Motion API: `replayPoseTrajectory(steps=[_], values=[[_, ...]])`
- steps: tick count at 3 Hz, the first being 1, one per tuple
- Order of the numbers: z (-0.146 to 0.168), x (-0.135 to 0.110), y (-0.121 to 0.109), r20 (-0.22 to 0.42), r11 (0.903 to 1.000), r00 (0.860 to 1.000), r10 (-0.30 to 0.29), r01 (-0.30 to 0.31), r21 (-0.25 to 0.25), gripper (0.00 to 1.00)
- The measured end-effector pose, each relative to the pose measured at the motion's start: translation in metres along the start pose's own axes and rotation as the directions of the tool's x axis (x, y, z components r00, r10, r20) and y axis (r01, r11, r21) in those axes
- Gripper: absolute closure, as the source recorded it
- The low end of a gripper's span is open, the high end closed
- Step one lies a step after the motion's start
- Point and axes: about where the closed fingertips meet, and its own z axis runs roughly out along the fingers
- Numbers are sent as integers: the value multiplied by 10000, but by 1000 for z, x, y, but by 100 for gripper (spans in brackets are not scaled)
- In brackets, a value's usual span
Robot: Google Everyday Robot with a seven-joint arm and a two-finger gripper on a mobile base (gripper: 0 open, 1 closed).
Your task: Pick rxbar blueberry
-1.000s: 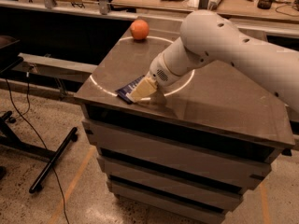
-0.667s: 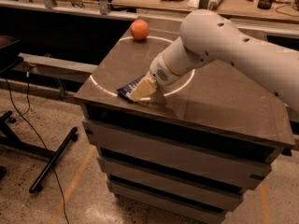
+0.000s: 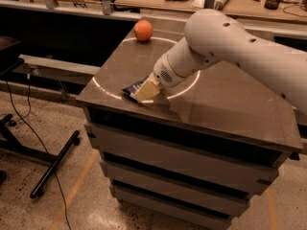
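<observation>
The rxbar blueberry [image 3: 130, 89], a flat bar in a dark blue wrapper, lies near the front left edge of the dark cabinet top [image 3: 225, 104]. Only its left end shows. My gripper [image 3: 146, 91], with cream-coloured tips, is down on the bar's right part and covers it. The white arm [image 3: 230, 47] reaches in from the right, above the cabinet top.
An orange [image 3: 143, 30] sits at the back left corner of the cabinet top. A white ring is marked on the top. Drawers run below the front edge. A black stand leg [image 3: 53, 164] and cables lie on the floor at left. Cluttered benches stand behind.
</observation>
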Motion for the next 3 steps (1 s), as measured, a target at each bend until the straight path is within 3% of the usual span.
replayPoseTrajectory(steps=[2, 3], values=[[0, 0, 0, 2, 10000, 10000, 1, -1, 2, 100], [-39, -10, -24, 486, 9994, 9988, 43, -59, 335, 100]])
